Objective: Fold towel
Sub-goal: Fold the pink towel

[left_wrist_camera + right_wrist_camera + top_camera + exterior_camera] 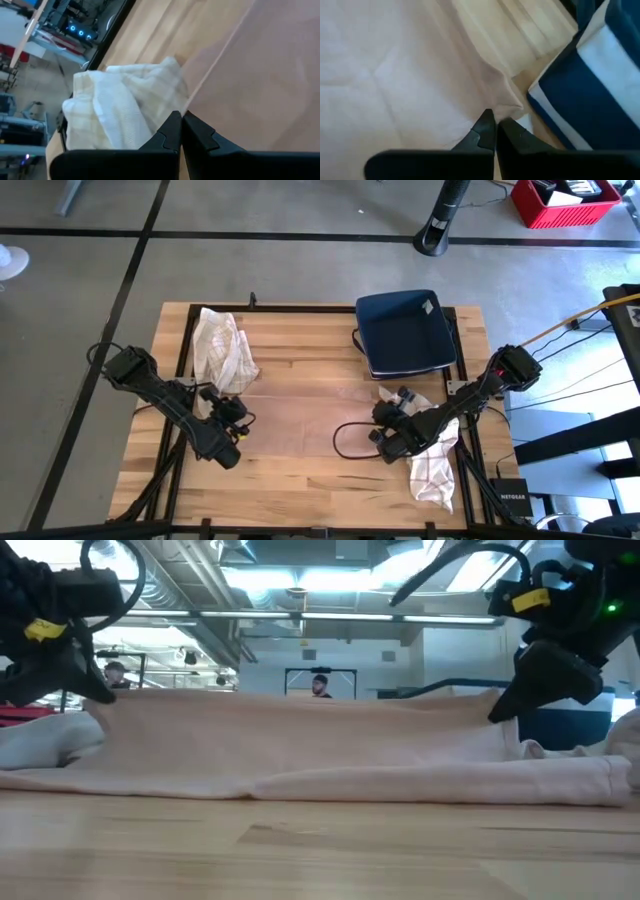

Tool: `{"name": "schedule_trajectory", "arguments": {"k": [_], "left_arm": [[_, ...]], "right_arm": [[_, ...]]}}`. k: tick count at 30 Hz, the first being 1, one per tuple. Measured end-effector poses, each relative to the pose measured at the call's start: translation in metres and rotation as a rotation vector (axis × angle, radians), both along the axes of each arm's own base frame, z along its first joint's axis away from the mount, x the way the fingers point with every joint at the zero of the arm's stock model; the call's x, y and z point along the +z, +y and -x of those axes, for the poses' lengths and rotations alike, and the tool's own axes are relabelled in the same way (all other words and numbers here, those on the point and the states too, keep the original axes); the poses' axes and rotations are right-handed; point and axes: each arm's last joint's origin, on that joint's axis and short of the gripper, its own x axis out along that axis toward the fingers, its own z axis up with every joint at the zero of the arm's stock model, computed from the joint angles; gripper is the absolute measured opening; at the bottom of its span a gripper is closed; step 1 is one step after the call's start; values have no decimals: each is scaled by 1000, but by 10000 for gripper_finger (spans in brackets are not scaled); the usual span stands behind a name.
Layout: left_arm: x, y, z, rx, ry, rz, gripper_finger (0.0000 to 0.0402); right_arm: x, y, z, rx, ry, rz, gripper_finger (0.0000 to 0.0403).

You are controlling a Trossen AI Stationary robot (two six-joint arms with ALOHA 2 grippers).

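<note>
While both my grippers are closed on the pink towel [300, 405] spread flat mid-worktop, my left gripper [232, 420] pinches its left edge and my right gripper [392, 425] its right edge. It looks thin, limp and light, best held at corners. Checked cloths [225, 345] lie near, an open navy fabric bin behind.

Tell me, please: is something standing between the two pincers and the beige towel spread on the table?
Nothing visible. The left pincer and the right pincer are shut, each at an edge of the beige towel. The crumpled checked cloths and blue fabric bin lie beside it.
</note>
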Motion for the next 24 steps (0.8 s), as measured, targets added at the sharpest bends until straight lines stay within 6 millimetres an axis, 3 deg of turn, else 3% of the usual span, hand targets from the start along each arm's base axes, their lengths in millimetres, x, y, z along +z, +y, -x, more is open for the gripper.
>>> {"name": "schedule_trajectory", "arguments": {"k": [5,15,19,24], "left_arm": [[1,1,2,67,-49,12,0],[0,2,0,84,-47,42,8],[-1,6,-1,124,9,73,55],[5,5,-6,121,128,112,129]], "right_arm": [[1,-3,-5,52,20,62,6],[0,-22,-13,-6,54,40,8],[-1,-29,-15,-32,87,-15,34],[1,-33,-15,-22,145,-9,112]]}}
